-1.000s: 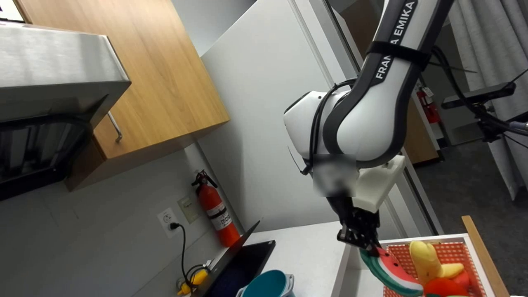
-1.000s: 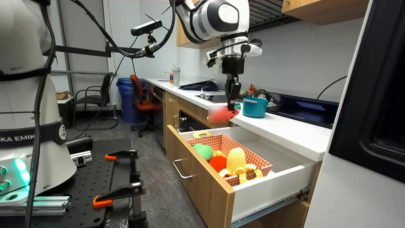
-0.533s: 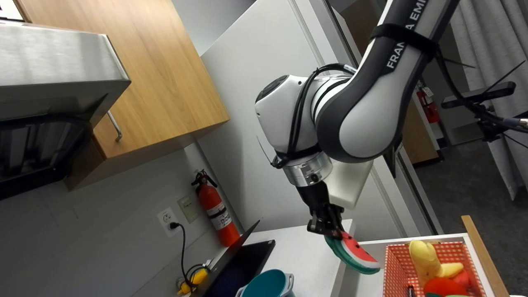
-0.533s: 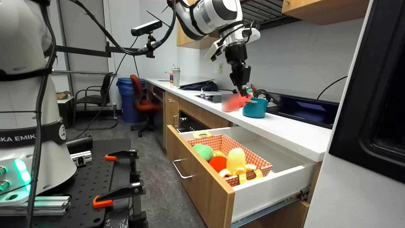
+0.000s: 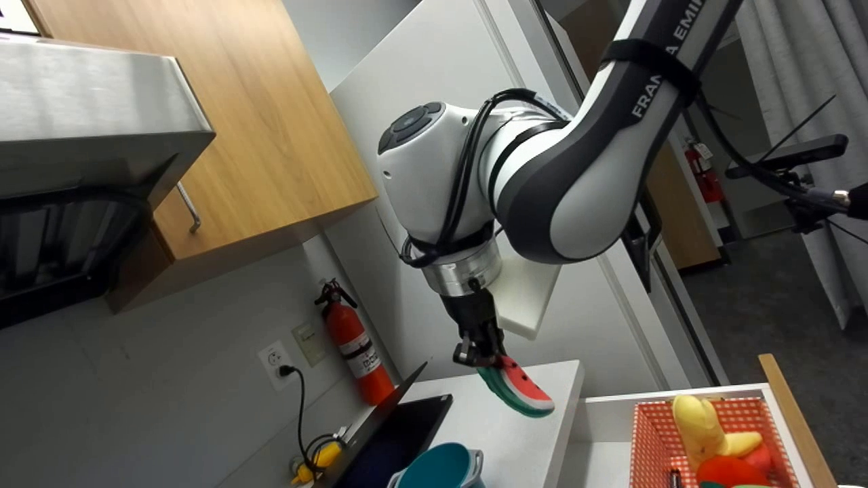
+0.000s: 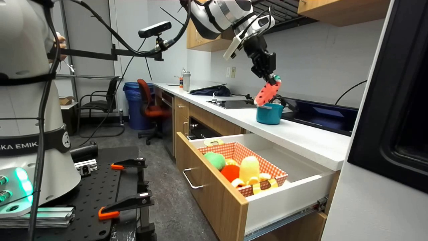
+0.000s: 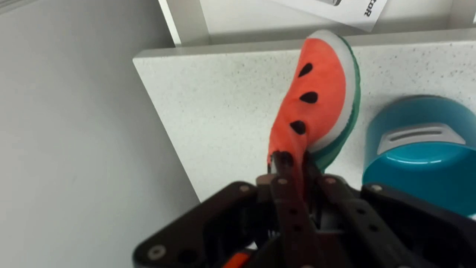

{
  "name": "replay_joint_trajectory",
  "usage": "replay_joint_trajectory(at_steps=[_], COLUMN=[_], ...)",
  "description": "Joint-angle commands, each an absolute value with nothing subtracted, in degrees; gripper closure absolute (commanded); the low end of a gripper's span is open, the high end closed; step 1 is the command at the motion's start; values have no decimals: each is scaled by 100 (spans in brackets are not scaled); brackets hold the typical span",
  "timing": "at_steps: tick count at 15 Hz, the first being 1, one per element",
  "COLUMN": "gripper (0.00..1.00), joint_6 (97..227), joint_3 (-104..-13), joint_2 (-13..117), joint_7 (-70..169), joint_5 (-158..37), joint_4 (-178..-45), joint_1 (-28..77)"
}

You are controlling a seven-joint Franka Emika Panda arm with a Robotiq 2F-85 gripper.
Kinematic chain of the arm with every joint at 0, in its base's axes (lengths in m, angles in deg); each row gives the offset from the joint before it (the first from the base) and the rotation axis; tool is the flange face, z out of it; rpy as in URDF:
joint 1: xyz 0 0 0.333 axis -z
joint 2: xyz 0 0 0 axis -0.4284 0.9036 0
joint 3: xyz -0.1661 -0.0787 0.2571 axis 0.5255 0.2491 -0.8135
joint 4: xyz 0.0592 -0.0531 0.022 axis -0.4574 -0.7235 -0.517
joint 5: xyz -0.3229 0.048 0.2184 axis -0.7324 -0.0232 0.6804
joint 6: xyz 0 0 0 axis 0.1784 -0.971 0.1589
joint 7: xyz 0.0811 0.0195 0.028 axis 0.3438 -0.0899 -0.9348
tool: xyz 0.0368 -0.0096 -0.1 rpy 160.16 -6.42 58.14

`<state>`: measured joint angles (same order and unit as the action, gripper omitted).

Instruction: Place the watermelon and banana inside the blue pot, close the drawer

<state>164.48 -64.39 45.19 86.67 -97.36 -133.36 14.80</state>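
My gripper (image 7: 294,160) is shut on one end of the watermelon (image 7: 319,93), a red slice with a green rind. The watermelon hangs tilted above the white counter, also in both exterior views (image 5: 519,388) (image 6: 267,93). The blue pot (image 6: 269,115) stands on the counter; in the wrist view (image 7: 420,109) it is right of the watermelon, mouth open. The drawer (image 6: 214,187) is pulled open. It holds a red-checkered basket (image 6: 267,163) with yellow toys (image 6: 249,169) and other soft toys. I cannot tell which yellow toy is the banana.
A dark tray-like object (image 6: 317,115) lies behind the pot. A cooktop (image 6: 232,104) is set in the counter. A white card (image 7: 334,11) lies in the drawer in the wrist view. A wall cabinet (image 5: 258,149) hangs above. A hand (image 6: 61,43) shows behind the robot base.
My gripper has carried the watermelon away from the drawer, over the counter and upward, and tilted as it moved. The pot, drawer and basket have not moved. A hand has appeared behind the base.
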Motion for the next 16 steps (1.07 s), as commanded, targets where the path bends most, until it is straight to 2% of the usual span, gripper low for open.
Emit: replay_joint_trajectory(at_steps=[1, 16], gripper=[97, 97], joint_6=[16648, 17238], joint_3=[-6455, -6458], joint_2=[4875, 5804], joint_7=[9017, 9580], joint_5=[-10317, -11346], joint_4=[-12832, -11697], joint_1=[1378, 955])
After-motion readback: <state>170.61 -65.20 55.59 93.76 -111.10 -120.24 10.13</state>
